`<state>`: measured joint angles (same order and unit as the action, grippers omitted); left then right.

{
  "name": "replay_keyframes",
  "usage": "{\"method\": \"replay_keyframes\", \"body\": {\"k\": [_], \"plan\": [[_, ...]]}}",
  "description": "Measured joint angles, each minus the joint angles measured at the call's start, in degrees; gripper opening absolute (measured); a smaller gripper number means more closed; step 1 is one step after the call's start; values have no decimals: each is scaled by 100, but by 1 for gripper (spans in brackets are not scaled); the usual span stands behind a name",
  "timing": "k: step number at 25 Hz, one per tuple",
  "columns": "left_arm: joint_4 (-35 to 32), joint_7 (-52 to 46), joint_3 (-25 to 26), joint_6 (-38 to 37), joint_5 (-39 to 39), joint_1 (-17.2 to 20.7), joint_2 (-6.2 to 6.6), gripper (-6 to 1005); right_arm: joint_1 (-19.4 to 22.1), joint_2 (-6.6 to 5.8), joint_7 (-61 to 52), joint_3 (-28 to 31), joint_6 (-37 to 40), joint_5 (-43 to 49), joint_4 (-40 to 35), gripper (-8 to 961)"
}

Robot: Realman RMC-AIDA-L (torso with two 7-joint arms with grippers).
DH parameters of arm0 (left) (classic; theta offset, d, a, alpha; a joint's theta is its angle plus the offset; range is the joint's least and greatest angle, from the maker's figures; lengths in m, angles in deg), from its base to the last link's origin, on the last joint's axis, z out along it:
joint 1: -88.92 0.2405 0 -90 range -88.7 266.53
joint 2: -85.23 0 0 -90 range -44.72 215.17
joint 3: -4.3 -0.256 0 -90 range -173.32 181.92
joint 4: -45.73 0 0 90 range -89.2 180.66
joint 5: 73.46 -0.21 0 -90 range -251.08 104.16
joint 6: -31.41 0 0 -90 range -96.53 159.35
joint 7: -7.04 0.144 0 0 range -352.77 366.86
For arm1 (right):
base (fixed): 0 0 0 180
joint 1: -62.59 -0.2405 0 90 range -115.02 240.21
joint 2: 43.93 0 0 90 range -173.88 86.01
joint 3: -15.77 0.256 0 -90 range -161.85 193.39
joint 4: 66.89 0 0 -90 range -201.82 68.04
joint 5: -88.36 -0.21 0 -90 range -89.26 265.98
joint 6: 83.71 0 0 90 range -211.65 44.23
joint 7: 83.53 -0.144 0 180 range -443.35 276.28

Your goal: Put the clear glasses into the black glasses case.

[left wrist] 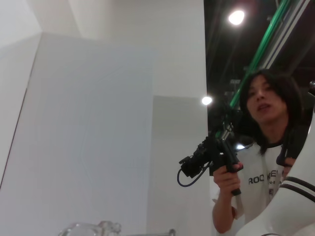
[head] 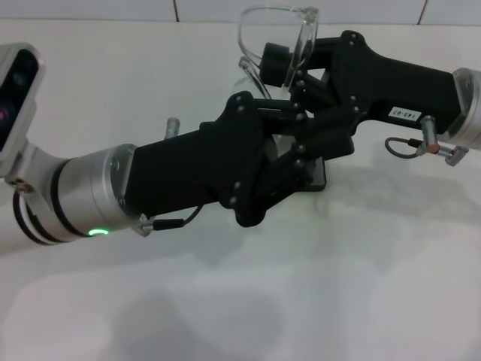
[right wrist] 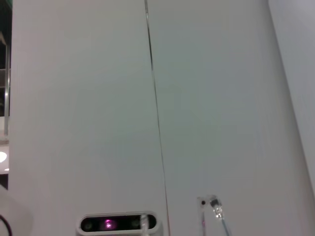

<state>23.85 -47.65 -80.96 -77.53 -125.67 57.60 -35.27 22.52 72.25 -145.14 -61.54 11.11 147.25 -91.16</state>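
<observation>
Head view showed me both arms meeting over the white bench (head: 361, 286). My right gripper (head: 279, 62) came in from the right, and its jaws were closed on the clear glasses (head: 274, 34), pinching them near the lower edge of the front. The glasses sat raised above the bench toward its far edge, upright, with their long axis running roughly left to right and the curved lens front facing away from me; they looked like smooth, colourless, glossy plastic with a wraparound bend at each end. My left gripper (head: 289, 177) reached in from the left, its matte black linkages lying across the black glasses case (head: 319, 174), of which I saw only a dark, flat corner on the bench below the glasses. I could not tell how wide the left jaws stood. Left wrist view caught a person (left wrist: 263, 147) holding a black camera handle (left wrist: 216, 157).
</observation>
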Motion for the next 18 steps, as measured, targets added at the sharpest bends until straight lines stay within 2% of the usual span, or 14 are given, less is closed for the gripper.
{"method": "replay_keyframes", "body": {"k": [18], "plan": [[162,-6,19,150,192,-14,1,146,-35,0,36,-315,-51,4,-26,109]]}}
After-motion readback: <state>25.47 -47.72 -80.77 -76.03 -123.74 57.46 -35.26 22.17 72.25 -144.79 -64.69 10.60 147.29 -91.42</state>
